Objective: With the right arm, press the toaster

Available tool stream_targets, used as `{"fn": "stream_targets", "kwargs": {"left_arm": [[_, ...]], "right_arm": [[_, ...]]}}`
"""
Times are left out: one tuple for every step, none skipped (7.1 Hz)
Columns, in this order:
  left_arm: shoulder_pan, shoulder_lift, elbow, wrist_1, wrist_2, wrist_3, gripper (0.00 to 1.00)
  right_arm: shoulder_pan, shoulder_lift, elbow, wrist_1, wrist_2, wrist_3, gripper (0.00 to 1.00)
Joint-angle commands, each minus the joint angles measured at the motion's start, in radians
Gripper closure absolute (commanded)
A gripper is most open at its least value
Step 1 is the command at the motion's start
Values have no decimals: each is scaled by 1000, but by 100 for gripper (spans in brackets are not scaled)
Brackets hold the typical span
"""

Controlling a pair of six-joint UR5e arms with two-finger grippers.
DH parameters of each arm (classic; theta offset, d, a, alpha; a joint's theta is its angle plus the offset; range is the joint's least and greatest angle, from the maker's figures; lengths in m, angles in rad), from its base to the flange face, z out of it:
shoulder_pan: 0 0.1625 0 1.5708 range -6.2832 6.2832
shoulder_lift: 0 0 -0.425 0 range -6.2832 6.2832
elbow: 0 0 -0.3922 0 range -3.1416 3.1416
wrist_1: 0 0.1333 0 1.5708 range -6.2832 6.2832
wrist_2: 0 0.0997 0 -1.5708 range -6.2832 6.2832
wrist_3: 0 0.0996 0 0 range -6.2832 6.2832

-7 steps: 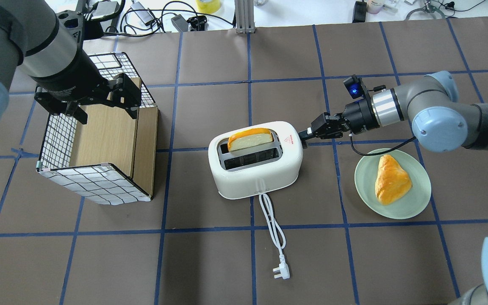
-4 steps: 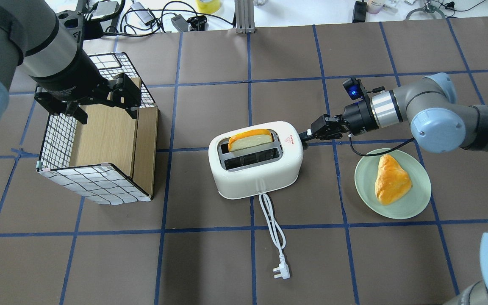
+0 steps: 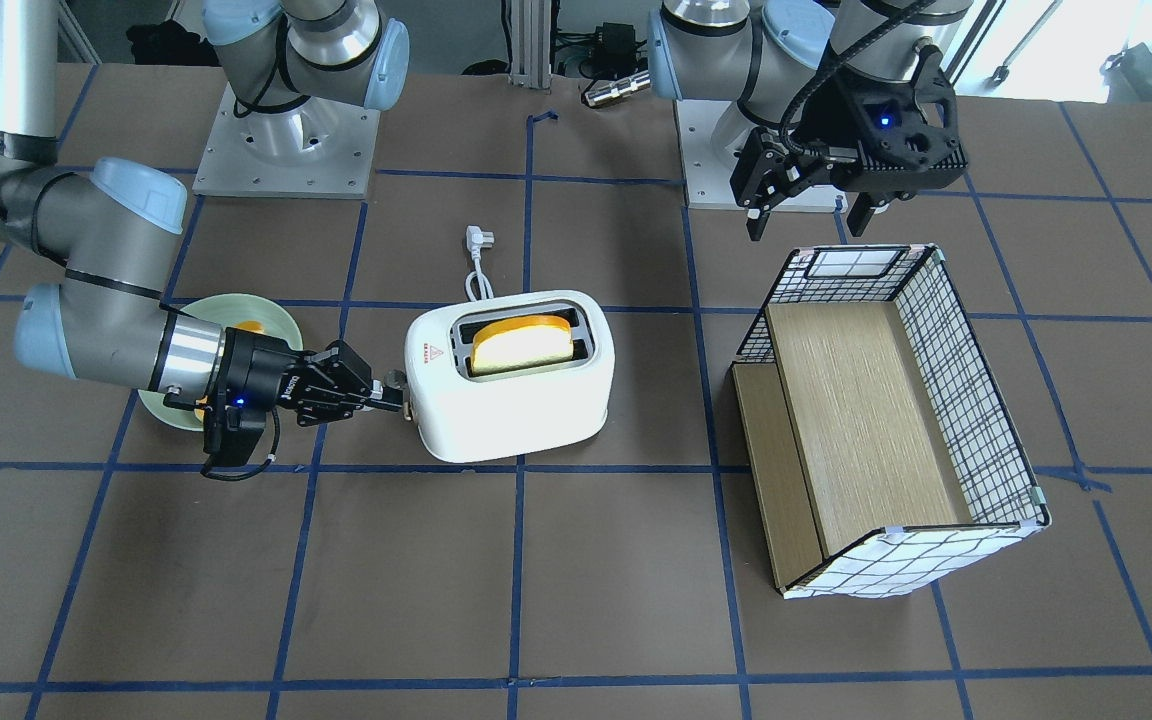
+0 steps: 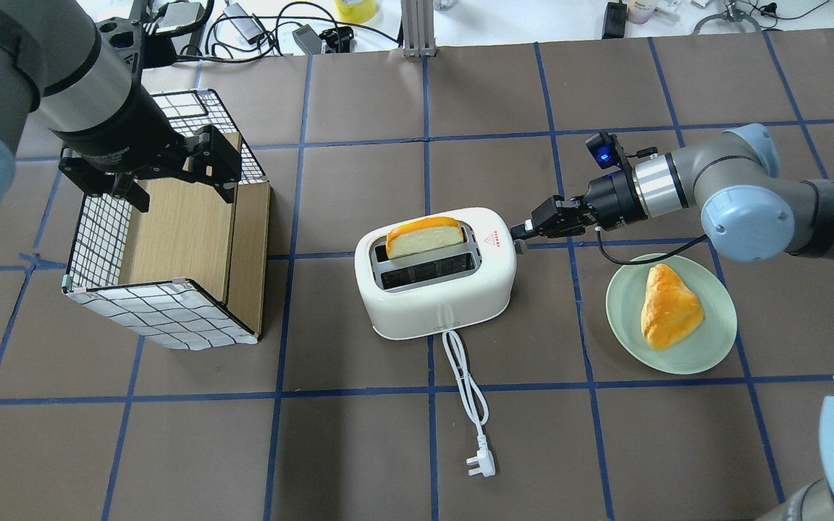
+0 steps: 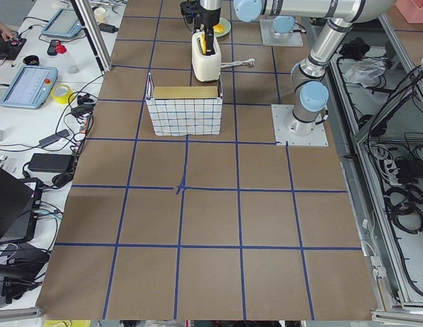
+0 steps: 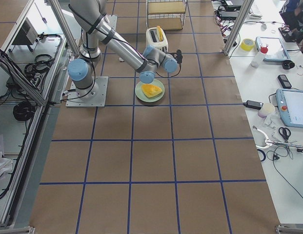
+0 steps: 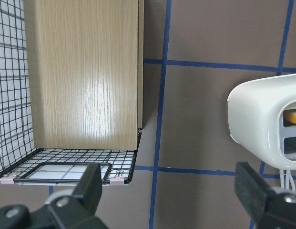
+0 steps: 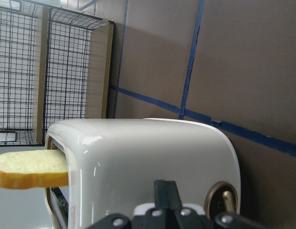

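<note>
The toaster [image 4: 436, 278] sits mid-table with a bread slice [image 4: 424, 237] standing high in its slot, so we judge the lever is not down yet; the right gripper [image 4: 522, 233] is at the toaster's end wall, jaws pinched together with nothing between them, tip right at the lever beside the knob [image 8: 223, 199] (the wrist view crops the contact, so we can't be sure it's seated).

Risks: the narrow tip could slide off the lever and hit the knob; a push that isn't straight down could shove or tip the light toaster away from the arm.

The left gripper [image 3: 806, 220], jaws spread wide and empty, hangs over the wire-grid box [image 4: 163, 239] on the toaster's far side from the right arm. The plate [image 4: 714, 347] with its pastry [image 4: 669, 305] lies beyond the lever end, under the right arm's cable loop, which could snag. The cord [image 4: 466, 383] and plug [image 4: 481, 463] trail off the toaster's long side, out of the way.
</note>
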Motion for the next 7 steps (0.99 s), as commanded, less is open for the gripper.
{"fn": "stream_targets", "kwargs": {"left_arm": [[0,0,0,0,0,0,0],[0,0,0,0,2,0,0],[0,0,0,0,2,0,0],[0,0,0,0,0,0,0],[0,0,0,0,0,0,0],[0,0,0,0,2,0,0],[0,0,0,0,0,0,0]], "right_arm": [[-2,-28,-10,-4,-11,90,100],[0,-69,-19,-5,-52,165,100],[0,-103,-49,-25,-151,238,100],[2,-129,-86,-27,-246,338,100],[9,-164,-126,-24,-308,409,100],[21,-191,-169,-12,-421,450,100],[53,-198,-221,8,-507,495,100]]}}
